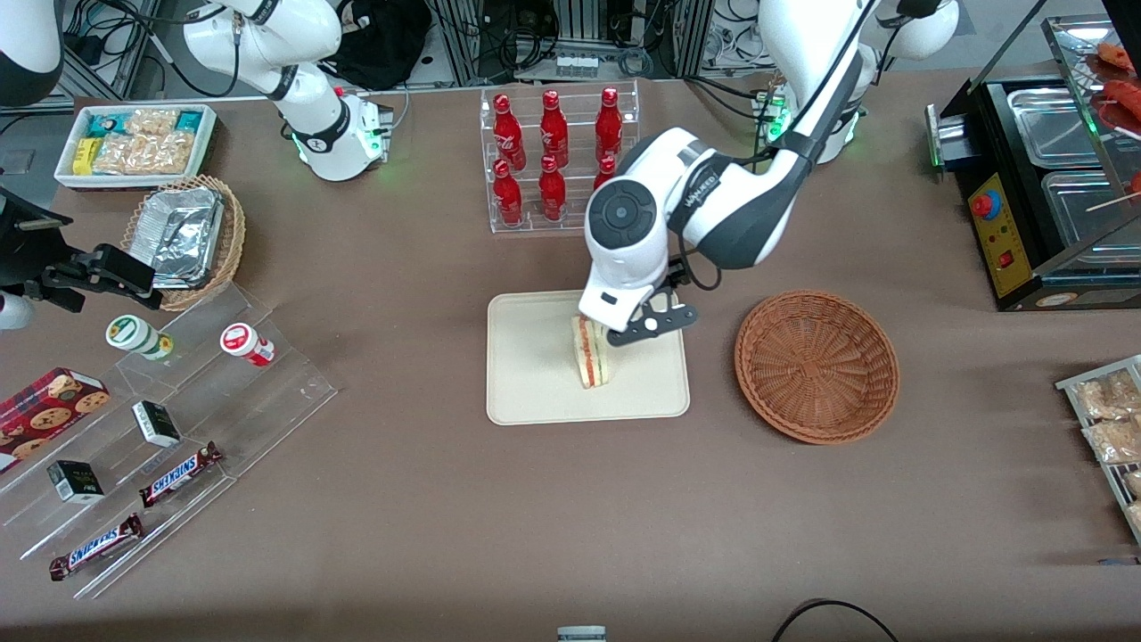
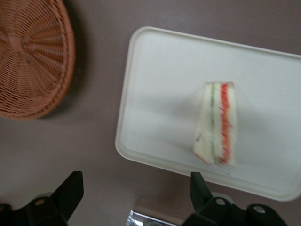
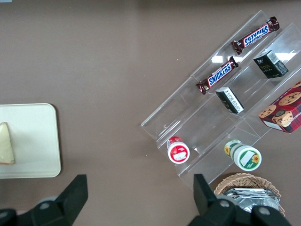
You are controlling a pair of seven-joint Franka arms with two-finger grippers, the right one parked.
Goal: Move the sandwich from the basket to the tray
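Sandwich (image 1: 590,353) sits on tray (image 1: 535,392), basket (image 1: 816,366) at its 3 o'clock empty; gripper (image 2: 136,188) spread wide above, holding nothing — next: retract clear.

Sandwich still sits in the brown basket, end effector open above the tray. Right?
Not quite. The sandwich is on the tray, not in the basket, which holds nothing. The left wrist view shows it plainly, standing on the tray with its red and green layers facing up. The rest holds: the end effector is open above the tray.
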